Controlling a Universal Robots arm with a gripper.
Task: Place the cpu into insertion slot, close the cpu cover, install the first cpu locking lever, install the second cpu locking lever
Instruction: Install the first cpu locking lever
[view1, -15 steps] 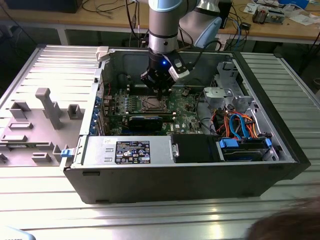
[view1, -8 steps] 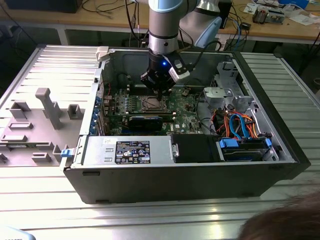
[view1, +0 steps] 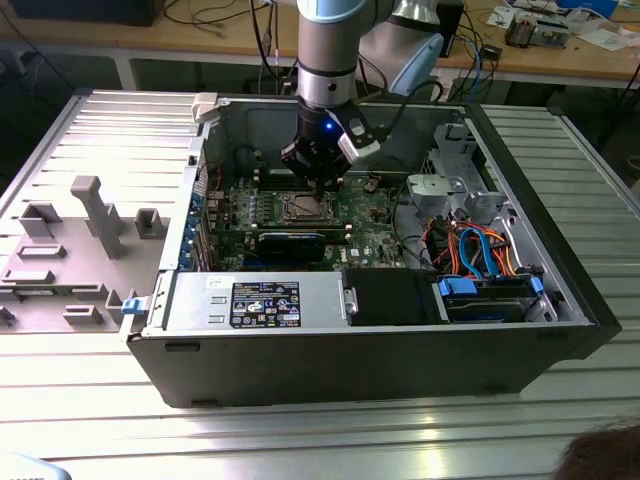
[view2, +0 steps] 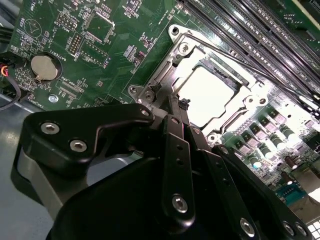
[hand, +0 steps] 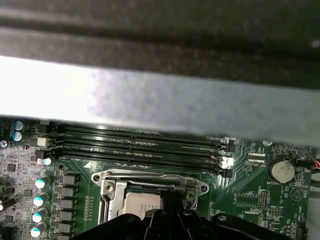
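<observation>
- The gripper (view1: 318, 182) is seen in the exterior view lowered inside the open computer case (view1: 560, 345), directly over the insertion slot (view1: 308, 208) on the green motherboard (view1: 375, 245).
- In the second wrist view the gripper (view2: 183, 104) is shown with its fingers (view2: 176, 131) drawn together to a narrow tip, set at the edge of the cpu cover (view2: 167, 67); nothing is seen clamped between them.
- The cpu (view2: 206, 95) is found seated in the slot, its pale metal face framed by the cover, which lies flat around it.
- In the first wrist view the cpu (hand: 137, 204) and the cover's silver rim (hand: 150, 176) are seen just beyond the fingertips.
- One side of the socket is bounded closely by the long black memory slots (hand: 140, 145); little room is left there.
- On the other side lower board components and a coin battery (view2: 44, 67) are seen, well apart from the socket.
- The case wall (hand: 160, 105) is seen rising beyond the memory slots.
- Whether the locking levers are latched cannot be told.
</observation>
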